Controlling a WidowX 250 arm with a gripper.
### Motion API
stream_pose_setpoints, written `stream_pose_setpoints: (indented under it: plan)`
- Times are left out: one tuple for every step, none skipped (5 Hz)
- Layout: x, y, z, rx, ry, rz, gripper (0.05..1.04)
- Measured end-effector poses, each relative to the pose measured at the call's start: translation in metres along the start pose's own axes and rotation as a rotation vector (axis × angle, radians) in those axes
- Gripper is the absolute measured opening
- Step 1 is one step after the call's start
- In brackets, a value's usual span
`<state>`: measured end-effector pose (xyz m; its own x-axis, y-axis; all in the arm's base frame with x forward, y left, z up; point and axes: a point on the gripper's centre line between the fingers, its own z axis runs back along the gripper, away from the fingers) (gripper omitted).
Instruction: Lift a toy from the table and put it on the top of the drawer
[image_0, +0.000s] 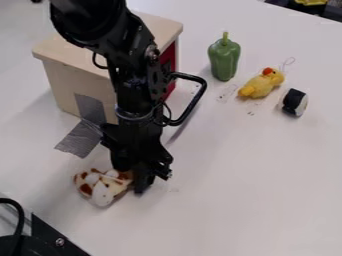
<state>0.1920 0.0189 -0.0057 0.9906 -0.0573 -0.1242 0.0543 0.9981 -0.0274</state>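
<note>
White plush with brown patches: the spotted toy (100, 191) lay on the pale bench (247, 195), left of centre on the near side. Claw (137, 185) hung low over the bench, at the toy's right end; whether it was clenched on the plush or merely beside it could not be told. The black arm (137, 65) came in from the far left and crossed in front of the beige drawer unit (70, 82), hiding part of its top and its red face. Grey tape (81, 137) ran from the unit's near side down onto the bench. To the right of the unit, on the far part of the bench, a green pepper (224, 60) was noted, then a yellow duck (262, 85) with a red-orange beak, then a black-and-white round object (293, 102) just beside the duck.
</note>
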Motion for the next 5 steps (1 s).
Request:
stream_pose_setpoints:
  plan:
    - [-0.008,-0.005,0.003,-0.016,0.021,0.001,0.162]
    - [-0.008,-0.007,0.015,-0.017,0.005,-0.012,0.056]
    - [-0.009,-0.007,0.040,-0.006,-0.037,-0.005,0.053]
    - [-0.009,-0.004,0.066,0.017,-0.064,0.013,0.053]
    - [0.000,0.003,0.097,0.031,-0.095,0.037,0.053]
